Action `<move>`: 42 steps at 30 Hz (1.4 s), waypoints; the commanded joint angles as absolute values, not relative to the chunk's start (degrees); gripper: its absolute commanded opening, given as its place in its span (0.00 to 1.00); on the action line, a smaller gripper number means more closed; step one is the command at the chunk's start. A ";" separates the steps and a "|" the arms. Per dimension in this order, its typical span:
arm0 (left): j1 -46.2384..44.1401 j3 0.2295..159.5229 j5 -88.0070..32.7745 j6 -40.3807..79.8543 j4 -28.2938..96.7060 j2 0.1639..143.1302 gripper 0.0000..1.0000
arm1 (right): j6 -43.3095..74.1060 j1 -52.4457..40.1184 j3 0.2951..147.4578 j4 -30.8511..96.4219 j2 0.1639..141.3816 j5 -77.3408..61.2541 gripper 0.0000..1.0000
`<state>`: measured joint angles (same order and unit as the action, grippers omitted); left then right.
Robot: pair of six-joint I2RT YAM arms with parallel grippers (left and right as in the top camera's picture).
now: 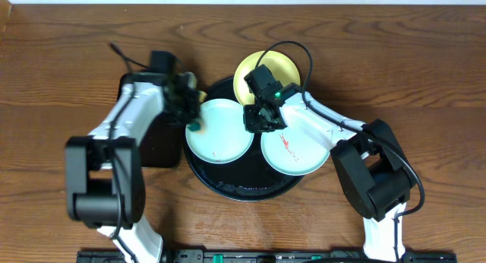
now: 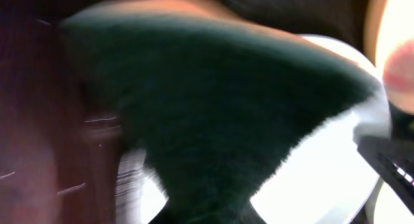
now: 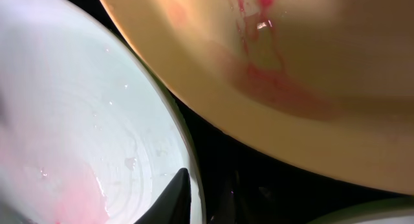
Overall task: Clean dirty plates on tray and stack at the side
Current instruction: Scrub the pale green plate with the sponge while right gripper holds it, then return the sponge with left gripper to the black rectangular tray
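Note:
The round black tray (image 1: pixel 241 188) holds two pale mint-blue plates side by side. The left plate (image 1: pixel 220 137) has faint pink traces and the right plate (image 1: pixel 304 156) has a red smear. A pale yellow plate (image 1: pixel 279 65) lies at the tray's back edge, red-smeared in the right wrist view (image 3: pixel 284 68). My left gripper (image 1: pixel 191 115) is shut on a dark green sponge (image 2: pixel 213 120) held above the left plate's left rim. My right gripper (image 1: pixel 258 118) straddles that plate's right rim (image 3: pixel 187 153), one black finger (image 3: pixel 171 198) inside the plate.
A smaller rectangular black tray (image 1: pixel 157 145) lies under my left arm, left of the round tray. Brown wooden table (image 1: pixel 68 58) surrounds everything. The right arm reaches in over the right plate.

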<state>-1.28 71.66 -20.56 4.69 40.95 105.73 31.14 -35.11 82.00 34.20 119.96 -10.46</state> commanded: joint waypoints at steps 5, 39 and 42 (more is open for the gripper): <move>8.27 73.52 -3.33 11.25 45.04 97.95 0.08 | 30.59 -35.31 82.39 34.00 120.90 -9.96 0.21; 13.04 70.37 -4.10 18.13 44.47 107.72 0.08 | 30.59 -35.31 82.39 33.82 120.90 -9.96 0.38; 13.06 69.65 -4.10 18.13 43.99 107.74 0.08 | 30.59 -35.31 82.39 33.82 120.90 -9.96 0.39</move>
